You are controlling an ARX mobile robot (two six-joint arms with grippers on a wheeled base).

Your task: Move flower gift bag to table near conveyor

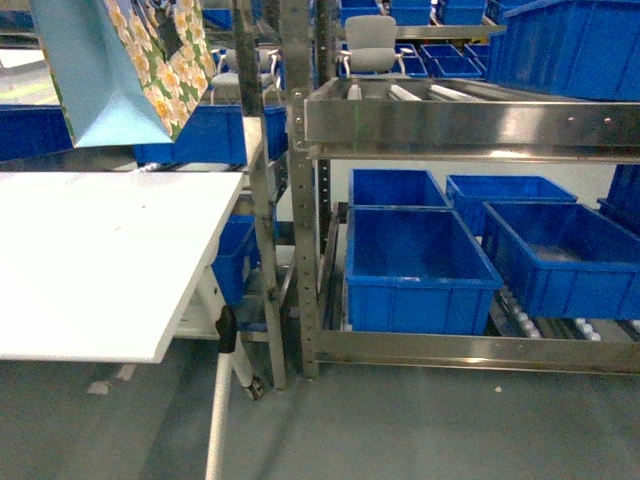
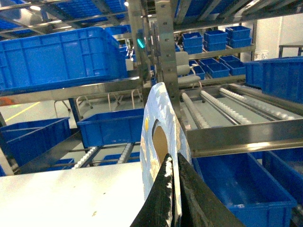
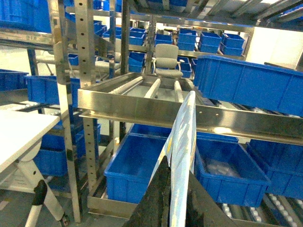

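The flower gift bag (image 1: pixel 130 70), pale blue with yellow and white flowers on its side, hangs at the top left of the head view, above the far edge of the white table (image 1: pixel 100 260). Neither gripper shows in that view. In the left wrist view my left gripper (image 2: pixel 173 158) is shut on the thin upper edge of the bag (image 2: pixel 158 113), over the table (image 2: pixel 61 194). My right gripper (image 3: pixel 179 165) is shut on another edge of the bag (image 3: pixel 184 127). The steel conveyor (image 1: pixel 450 125) with white rollers stands just right of the table.
Blue bins (image 1: pixel 420 265) fill the conveyor's lower tier, with more bins (image 1: pixel 570 45) on the tiers above. A steel upright (image 1: pixel 262 200) stands between table and conveyor. The table's white leg (image 1: pixel 222 400) slants to the grey floor. A grey chair (image 1: pixel 372 45) stands behind.
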